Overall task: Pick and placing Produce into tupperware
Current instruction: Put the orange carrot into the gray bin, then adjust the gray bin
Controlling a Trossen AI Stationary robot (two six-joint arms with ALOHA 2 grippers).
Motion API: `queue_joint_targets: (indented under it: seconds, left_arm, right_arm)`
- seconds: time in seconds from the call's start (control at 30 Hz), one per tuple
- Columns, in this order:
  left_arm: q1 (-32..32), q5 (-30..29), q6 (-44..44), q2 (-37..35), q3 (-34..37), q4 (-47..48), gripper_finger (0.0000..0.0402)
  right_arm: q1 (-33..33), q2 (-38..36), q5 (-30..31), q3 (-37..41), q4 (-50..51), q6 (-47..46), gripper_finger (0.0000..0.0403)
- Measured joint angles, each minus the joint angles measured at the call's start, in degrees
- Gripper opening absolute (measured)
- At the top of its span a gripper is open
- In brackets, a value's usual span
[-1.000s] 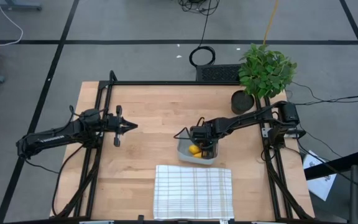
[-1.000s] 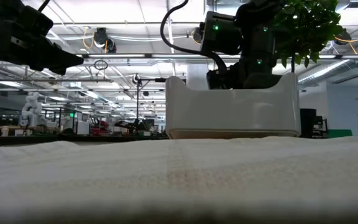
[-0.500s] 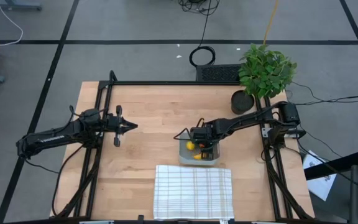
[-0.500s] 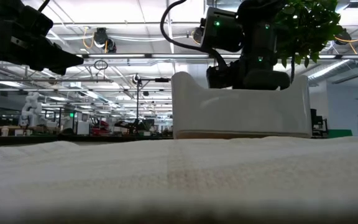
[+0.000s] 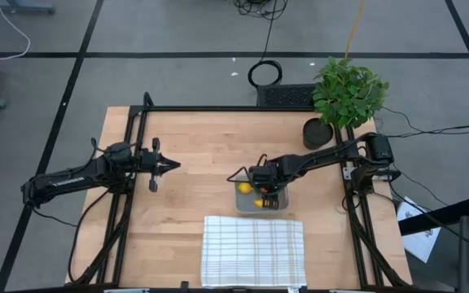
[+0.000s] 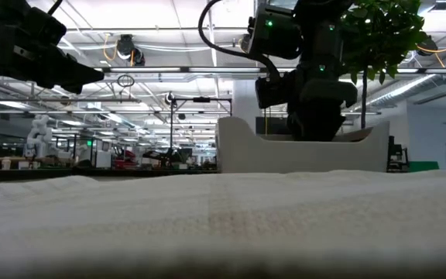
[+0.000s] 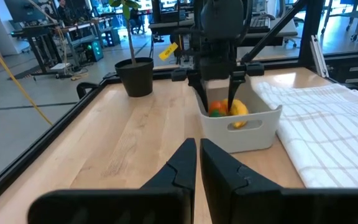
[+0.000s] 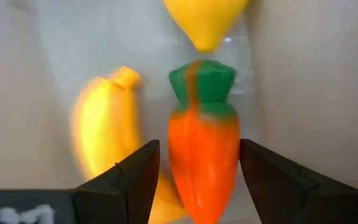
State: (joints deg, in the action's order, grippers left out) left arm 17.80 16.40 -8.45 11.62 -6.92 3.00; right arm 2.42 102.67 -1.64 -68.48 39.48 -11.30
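Right end effector (image 8: 197,171) inside tupperware (image 5: 259,201) near desk's middle, fingers spread either side of carrot (image 8: 202,155), apparently releasing; banana (image 8: 104,134), lemon (image 8: 205,20) alongside. Left end effector (image 7: 197,163) closed, idle.

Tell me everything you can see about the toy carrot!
The carrot is a smooth, plastic-looking toy, bright orange with a stubby green top. It lies inside the tupperware, between the open fingers of the right hand, which do not visibly touch it. The banana lies beside it, the lemon just past its top.
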Motion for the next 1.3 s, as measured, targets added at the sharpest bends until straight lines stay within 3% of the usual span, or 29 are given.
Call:
queue_joint_targets:
  seconds: [0.63, 1.17, 1.3]
  left_arm:
    - [0.01, 0.0, 0.0, 0.0, 0.0, 0.26, 0.0026]
    - [0.01, 0.0, 0.0, 0.0, 0.0, 0.27, 0.0026]
    - [0.02, 0.0, 0.04, 0.0, 0.0, 0.27, 0.0026]
  right_arm:
    - [-0.02, -0.04, 0.19, -7.22, 8.64, 2.5, 0.0202]
    - [-0.04, -0.04, 0.15, -7.4, 8.83, 4.51, 0.0023]
    - [-0.04, -0.04, 0.14, -7.4, 8.83, 4.93, 0.0003]
